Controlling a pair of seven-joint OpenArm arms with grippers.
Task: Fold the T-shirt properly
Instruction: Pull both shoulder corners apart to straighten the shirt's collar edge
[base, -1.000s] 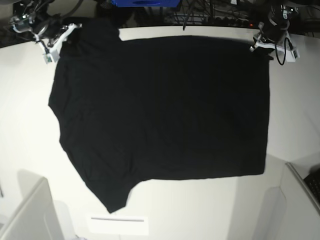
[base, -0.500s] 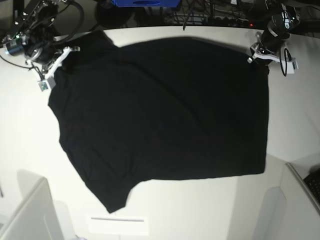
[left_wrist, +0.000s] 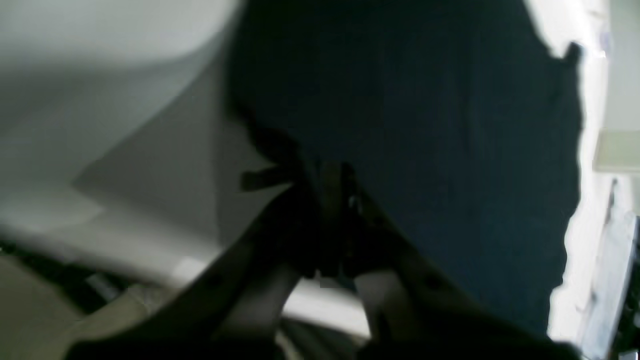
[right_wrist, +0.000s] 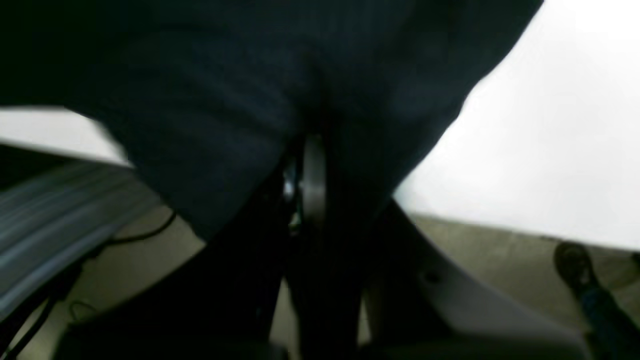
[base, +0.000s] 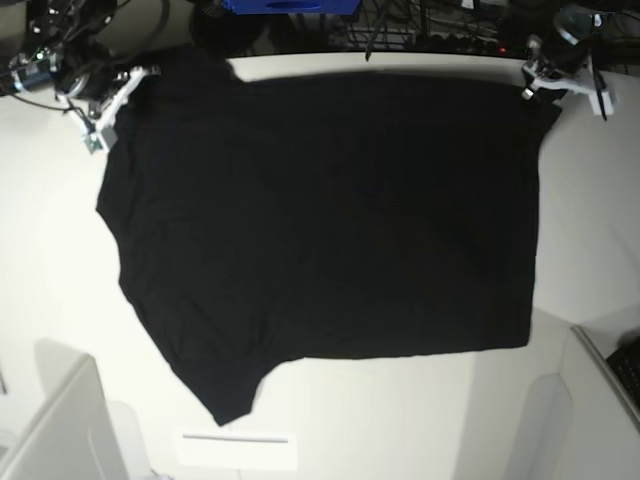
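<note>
The T-shirt (base: 330, 230) is spread plain side up over the white table (base: 50, 260), covering most of it; no print can be seen on the side that faces up; one sleeve reaches toward the near edge of the table, the other lies at the shirt's far corner on the base view's left. The right gripper (base: 108, 105) is seen at that far corner, clamped on the T-shirt's edge by the sleeve; in the right wrist view the jaws are pressed together with dark cloth (right_wrist: 225, 125) bunched over them, and the fingertips themselves are hidden by folds and blur. The left gripper (base: 545, 85) is seen at the shirt's opposite far corner, closed on the hem; in the left wrist view the cloth (left_wrist: 425, 150) is pinched between dark, blurred fingers (left_wrist: 330, 220), and exactly how much fabric is caught cannot be made out. Both arms are cut off by the top edge of the base view; in the clutter beyond the table's far edge a blue object and some cables can be made out.
</note>
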